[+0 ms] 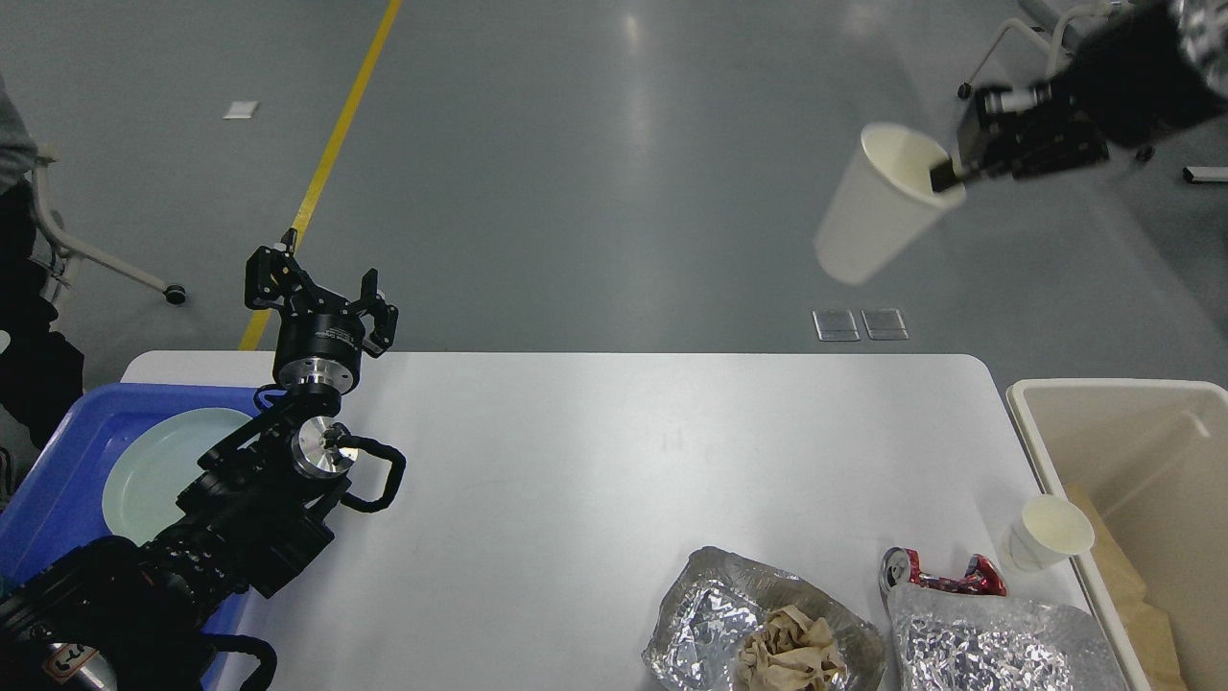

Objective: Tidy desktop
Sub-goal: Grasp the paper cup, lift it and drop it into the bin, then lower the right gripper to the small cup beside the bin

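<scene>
The white table [576, 461] is filling the lower half of the view, lying below both end effectors, with grey floor [595, 192], a yellow line [326, 163] and a wheeled chair [1046, 48] beyond it. The left end effector [321, 293] is hovering over the table's far left edge with its fingers spread and holding nothing; just beneath its arm a blue tray [58, 470] is carrying a pale plate [158, 465]. The right end effector [945, 173] is pinching the rim of a tilted paper cup [878, 206] above the floor. Well below it are sitting a cream bin [1132, 451] holding brown paper, a small paper cup [1046, 533], a crushed red can [935, 574] and two foil trays [710, 605], one holding crumpled paper [787, 653].
</scene>
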Available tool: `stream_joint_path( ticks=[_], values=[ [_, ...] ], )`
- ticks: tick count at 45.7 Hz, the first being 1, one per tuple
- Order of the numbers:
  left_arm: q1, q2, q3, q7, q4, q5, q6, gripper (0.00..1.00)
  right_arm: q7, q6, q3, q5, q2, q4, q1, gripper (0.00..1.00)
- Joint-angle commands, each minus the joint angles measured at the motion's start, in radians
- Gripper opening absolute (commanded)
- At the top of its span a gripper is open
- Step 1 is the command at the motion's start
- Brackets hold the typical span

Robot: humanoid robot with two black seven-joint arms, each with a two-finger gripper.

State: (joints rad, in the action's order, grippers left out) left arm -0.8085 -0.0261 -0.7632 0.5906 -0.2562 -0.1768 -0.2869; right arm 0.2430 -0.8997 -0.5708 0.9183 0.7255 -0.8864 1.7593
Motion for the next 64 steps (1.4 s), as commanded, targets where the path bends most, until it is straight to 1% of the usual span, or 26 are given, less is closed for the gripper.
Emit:
stream_joint_path(
  ticks=[1, 4, 8, 10, 12, 18, 24, 25, 26, 30, 32, 33, 34, 38, 42, 45, 55, 64],
  values=[
    [0.000, 0.000, -0.001, 0.000, 0.000, -0.001, 0.000, 1.00, -0.002, 0.131, -0.076, 0.030, -0.037, 0.141, -0.196, 0.00],
    [0.000, 0.000, -0.001, 0.000, 0.000, 0.000, 0.000, 1.00, -0.001, 0.221, -0.133, 0.027, -0.069, 0.236, -0.288, 0.00],
    [0.000, 0.000, -0.001, 0.000, 0.000, 0.000, 0.000, 1.00, -0.001, 0.356, -0.202, 0.016, -0.100, 0.372, -0.398, 0.18],
    [0.000, 0.000, -0.001, 0.000, 0.000, -0.001, 0.000, 1.00, -0.001, 0.413, -0.233, 0.005, -0.113, 0.435, -0.447, 0.23],
    [0.000, 0.000, -0.001, 0.000, 0.000, 0.000, 0.000, 1.00, -0.001, 0.453, -0.260, -0.001, -0.132, 0.492, -0.492, 0.26],
    [0.000, 0.000, -0.001, 0.000, 0.000, -0.001, 0.000, 1.00, -0.001, 0.519, -0.339, -0.013, -0.175, 0.616, -0.586, 0.26],
    [0.000, 0.000, -0.001, 0.000, 0.000, 0.000, 0.000, 1.00, -0.002, 0.561, -0.397, -0.015, -0.195, 0.658, -0.632, 0.27],
    [0.000, 0.000, 0.001, 0.000, 0.000, -0.001, 0.000, 1.00, -0.002, 0.564, -0.396, -0.016, -0.198, 0.659, -0.633, 0.30],
    [0.000, 0.000, 0.001, 0.000, 0.000, 0.000, 0.000, 1.00, -0.002, 0.565, -0.394, -0.022, -0.201, 0.659, -0.635, 0.36],
    [0.000, 0.000, -0.001, 0.000, 0.000, -0.001, 0.000, 1.00, -0.001, 0.565, -0.385, -0.061, -0.202, 0.653, -0.623, 0.63],
    [0.000, 0.000, 0.001, 0.000, 0.000, 0.000, 0.000, 1.00, 0.001, 0.565, -0.379, -0.088, -0.205, 0.641, -0.615, 0.78],
    [0.000, 0.000, 0.001, 0.000, 0.000, -0.001, 0.000, 1.00, 0.001, 0.562, -0.374, -0.105, -0.207, 0.636, -0.609, 0.85],
    [0.000, 0.000, 0.001, 0.000, 0.000, -0.001, 0.000, 1.00, 0.002, 0.561, -0.368, -0.125, -0.212, 0.630, -0.600, 0.89],
    [0.000, 0.000, -0.001, 0.000, 0.000, 0.000, 0.000, 1.00, 0.007, 0.548, -0.354, -0.193, -0.224, 0.569, -0.535, 0.96],
    [0.000, 0.000, 0.001, 0.000, 0.000, 0.000, 0.000, 1.00, 0.007, 0.526, -0.353, -0.219, -0.202, 0.457, -0.433, 0.99],
    [0.000, 0.000, -0.001, 0.000, 0.000, 0.000, 0.000, 1.00, 0.007, 0.480, -0.351, -0.223, -0.167, 0.364, -0.330, 0.99],
    [0.000, 0.000, 0.001, 0.000, 0.000, 0.000, 0.000, 1.00, 0.007, 0.245, -0.343, -0.239, -0.107, 0.064, 0.035, 0.99],
    [0.000, 0.000, -0.001, -0.002, 0.000, 0.000, 0.000, 1.00, 0.009, 0.033, -0.343, -0.308, -0.060, -0.144, 0.316, 0.99]
  ],
)
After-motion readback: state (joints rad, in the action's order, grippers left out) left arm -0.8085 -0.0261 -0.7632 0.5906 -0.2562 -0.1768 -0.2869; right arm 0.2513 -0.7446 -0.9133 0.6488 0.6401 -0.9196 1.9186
